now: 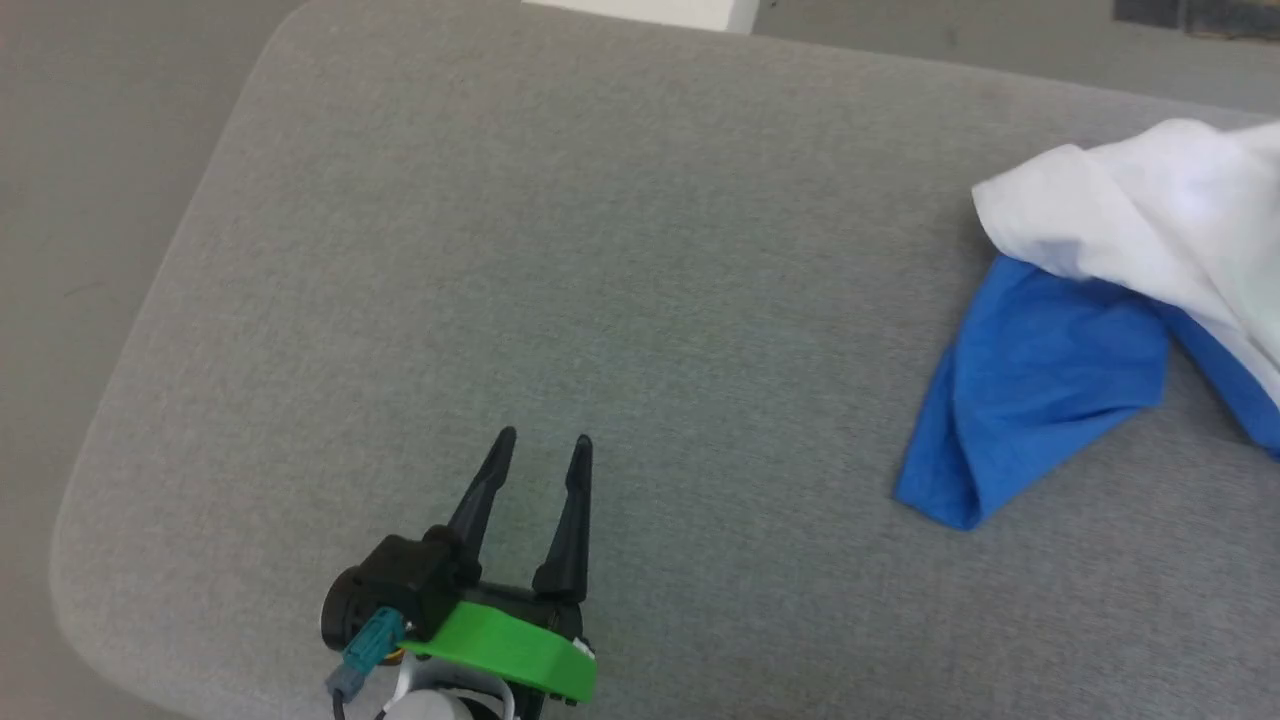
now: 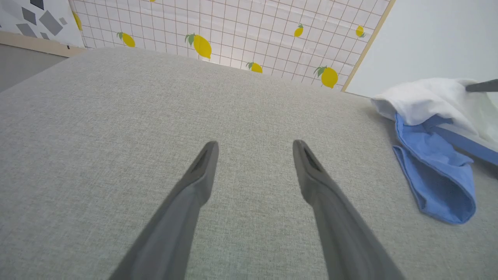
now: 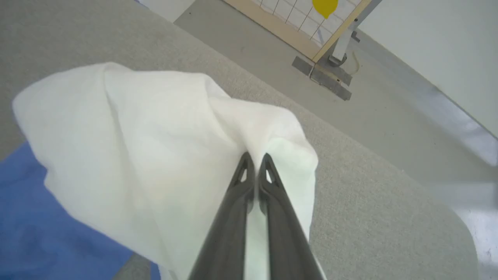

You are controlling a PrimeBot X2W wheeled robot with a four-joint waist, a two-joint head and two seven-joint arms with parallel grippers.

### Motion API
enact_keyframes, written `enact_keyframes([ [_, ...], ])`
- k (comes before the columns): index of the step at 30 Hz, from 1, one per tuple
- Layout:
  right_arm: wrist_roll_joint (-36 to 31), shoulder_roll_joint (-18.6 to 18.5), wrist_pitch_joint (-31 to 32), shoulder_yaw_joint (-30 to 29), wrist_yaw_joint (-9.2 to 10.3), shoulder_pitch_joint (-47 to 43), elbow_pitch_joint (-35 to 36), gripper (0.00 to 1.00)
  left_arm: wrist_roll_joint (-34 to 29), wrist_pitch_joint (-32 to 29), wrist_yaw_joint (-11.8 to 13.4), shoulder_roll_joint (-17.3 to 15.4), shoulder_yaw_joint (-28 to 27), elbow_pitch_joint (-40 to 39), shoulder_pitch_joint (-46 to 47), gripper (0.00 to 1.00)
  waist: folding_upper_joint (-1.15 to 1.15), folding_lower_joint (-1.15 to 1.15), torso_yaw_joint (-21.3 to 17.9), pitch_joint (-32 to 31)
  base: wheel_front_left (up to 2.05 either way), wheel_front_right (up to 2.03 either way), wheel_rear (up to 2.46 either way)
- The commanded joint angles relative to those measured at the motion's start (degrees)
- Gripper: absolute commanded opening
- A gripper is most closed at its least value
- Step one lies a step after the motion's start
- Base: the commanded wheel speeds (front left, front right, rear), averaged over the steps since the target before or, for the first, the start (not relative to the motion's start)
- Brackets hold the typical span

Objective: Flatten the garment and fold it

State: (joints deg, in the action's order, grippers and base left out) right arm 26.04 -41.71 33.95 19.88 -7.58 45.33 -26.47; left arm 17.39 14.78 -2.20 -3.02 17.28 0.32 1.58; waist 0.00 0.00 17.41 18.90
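Pinching only a thin fold of shirt (image 3: 136, 128), the right fingers (image 3: 233, 217) may slip when pulling; left fingers (image 1: 572, 520) gape empty.

Garment (image 1: 1140, 200): white T-shirt with royal-blue sleeve (image 1: 1040, 390). Lying crumpled and unfolded at right side of grey fabric-covered table (image 1: 600, 250). White body bunching in rounded heap, draping over blue part. Sleeve lying doubled over on table, its end pointing down-left in head view. White fold being pinched by right hand (image 3: 255, 165), cloth puckering at fingertips.
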Motion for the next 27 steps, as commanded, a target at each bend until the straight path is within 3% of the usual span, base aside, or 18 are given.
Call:
enact_keyframes([
  [1, -0.4, 1.2, -0.5, -0.3, 0.09, -1.6, -1.8, 0.34, 0.8, 0.2, -0.1, 0.1, 0.2, 0.2, 1.3, 1.00, 0.00, 0.00, 2.2, 2.0, 0.00, 0.00, 0.00],
  [2, -0.5, 1.8, -0.6, -0.5, 0.09, -1.9, -2.9, 0.47, 0.8, 0.2, -0.1, 0.1, 0.4, 0.3, 1.5, 1.00, 0.00, 0.00, 2.4, 2.2, 0.00, 0.00, 0.00],
  [3, -0.8, 2.3, -0.7, -0.4, 0.09, -2.3, -3.9, 0.96, 0.8, 0.2, 0.0, 0.1, 0.5, 0.4, 1.8, 1.00, 0.00, 0.00, 2.6, 2.3, 0.00, 0.00, 0.00],
  [4, -0.9, 2.7, -0.9, -0.4, 0.09, -2.3, -4.6, 1.00, 0.8, 0.2, 0.0, 0.1, 0.5, 0.5, 1.9, 1.00, 0.00, 0.00, 2.6, 2.4, 0.00, 0.00, 0.00],
  [10, -0.8, 3.7, -2.8, 1.9, 0.09, -0.6, -4.9, 1.00, 0.2, 0.2, 0.4, 0.1, 0.1, 0.9, 1.7, 1.00, 0.00, 0.00, 1.1, 0.8, 0.00, 0.00, 0.00],
  [18, 3.3, 2.7, -6.3, 1.9, 0.09, -2.7, 1.8, 1.00, -1.0, 0.2, 0.2, 0.1, -2.1, 1.3, -1.2, 1.00, 0.00, 0.00, -3.0, -5.6, 0.00, 0.00, 0.00],
  [22, 1.4, 3.5, -10.5, -3.8, 0.09, -7.8, 6.1, 1.00, -1.8, 0.2, -0.1, 0.1, -4.0, 0.9, -3.2, 1.00, 0.00, 0.00, -5.5, -8.5, 0.00, 0.00, 0.00],
  [27, -3.6, 10.7, -14.7, -14.3, 0.09, -19.5, 13.7, 1.00, -2.4, 0.2, -0.7, 0.1, -6.3, -0.3, -5.4, 1.00, 0.00, 0.00, -8.7, -10.5, 0.00, 0.00, 0.00],
])
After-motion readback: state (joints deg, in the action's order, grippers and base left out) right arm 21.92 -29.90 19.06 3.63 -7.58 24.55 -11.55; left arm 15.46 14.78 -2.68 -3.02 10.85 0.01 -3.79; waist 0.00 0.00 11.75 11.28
